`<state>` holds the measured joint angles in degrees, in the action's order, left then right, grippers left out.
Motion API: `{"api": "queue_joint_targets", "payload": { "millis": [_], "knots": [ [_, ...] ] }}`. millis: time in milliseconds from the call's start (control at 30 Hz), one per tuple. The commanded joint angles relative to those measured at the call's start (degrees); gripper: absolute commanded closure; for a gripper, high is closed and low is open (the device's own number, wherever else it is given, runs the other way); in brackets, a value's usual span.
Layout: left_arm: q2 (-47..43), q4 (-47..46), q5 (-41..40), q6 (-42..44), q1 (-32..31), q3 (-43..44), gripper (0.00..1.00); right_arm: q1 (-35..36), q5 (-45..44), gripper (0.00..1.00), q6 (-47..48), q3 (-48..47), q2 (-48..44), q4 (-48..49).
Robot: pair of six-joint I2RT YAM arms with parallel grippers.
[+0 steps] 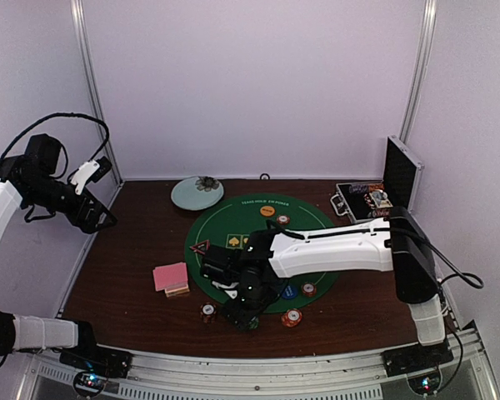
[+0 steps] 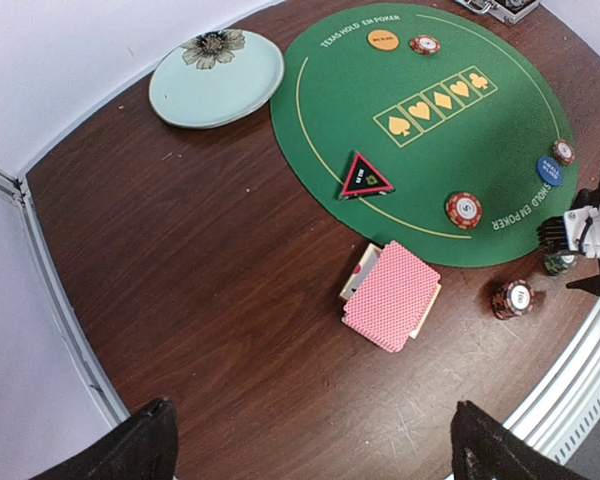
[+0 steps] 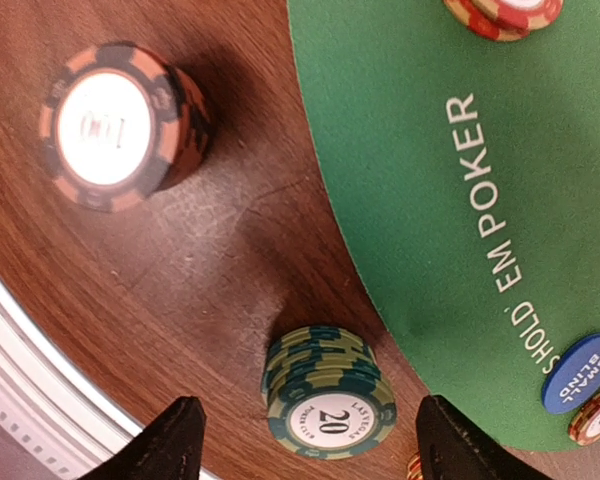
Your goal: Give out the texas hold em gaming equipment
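My right gripper (image 3: 310,450) is open and low over the table, its fingers either side of a green chip stack (image 3: 330,405) marked 20 without touching it, just off the green poker mat (image 1: 262,250). A dark-and-orange chip stack (image 3: 115,125) stands to the left on the wood. Pink-backed cards (image 2: 392,295) lie left of the mat. The triangle marker (image 2: 366,176), orange button (image 2: 383,40), blue button (image 2: 549,171) and a red chip stack (image 2: 463,209) lie on the mat. My left gripper (image 2: 310,450) is open and empty, raised high at the table's left edge (image 1: 96,218).
A pale blue-green plate (image 1: 197,192) sits at the back, left of centre. The open metal case (image 1: 367,200) stands at the back right. Another red chip stack (image 1: 292,317) stands near the front edge. A metal rail runs along the near table edge (image 3: 20,380).
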<state>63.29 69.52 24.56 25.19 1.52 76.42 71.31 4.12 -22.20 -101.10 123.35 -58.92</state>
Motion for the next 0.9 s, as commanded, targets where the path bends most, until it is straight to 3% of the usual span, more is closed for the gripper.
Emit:
{"api": "queue_joint_targets", "payload": {
  "millis": [0, 433, 867],
  "knots": [
    [-0.46, 0.2, 0.4, 0.91, 0.35, 1.0, 0.02, -1.06, 1.27, 0.25, 0.22, 1.88, 0.58, 1.14],
    [-0.49, 0.18, 0.23, 0.91, 0.39, 1.1, 0.02, -1.35, 2.1, 0.43, -0.04, 2.21, 0.86, 1.96],
    [-0.75, 0.21, -0.03, 1.09, 0.38, 1.09, 0.03, -1.65, 2.06, 0.53, -0.13, 2.53, 1.06, 1.91]
  ]
}}
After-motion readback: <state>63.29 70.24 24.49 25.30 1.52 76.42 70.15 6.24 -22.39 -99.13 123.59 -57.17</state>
